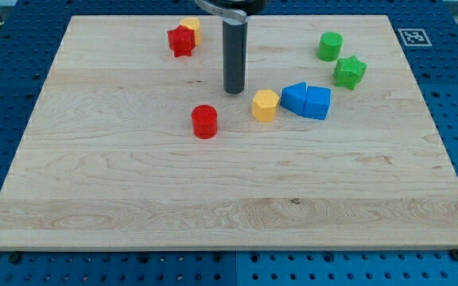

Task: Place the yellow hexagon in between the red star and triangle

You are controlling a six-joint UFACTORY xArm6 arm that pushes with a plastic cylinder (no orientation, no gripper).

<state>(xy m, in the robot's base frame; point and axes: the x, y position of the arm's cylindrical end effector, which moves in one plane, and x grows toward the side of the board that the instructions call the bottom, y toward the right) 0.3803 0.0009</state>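
- Our tip stood on the pale wooden counter, just upper-left of the yellow hexagon block; we carry no claw.
- The blue triangle stood next to the hexagon's right side, the blue cube beyond it.
- The red star block sat well apart, upper-left.

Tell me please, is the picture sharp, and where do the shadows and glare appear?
In the camera view, focus is sharp across the wooden board; shadows are soft and short, close under the red cylinder and yellow hexagon; a faint sheen runs down the rod above my tip, which stands just to the view's left of the hexagon; no strong glare or blur.
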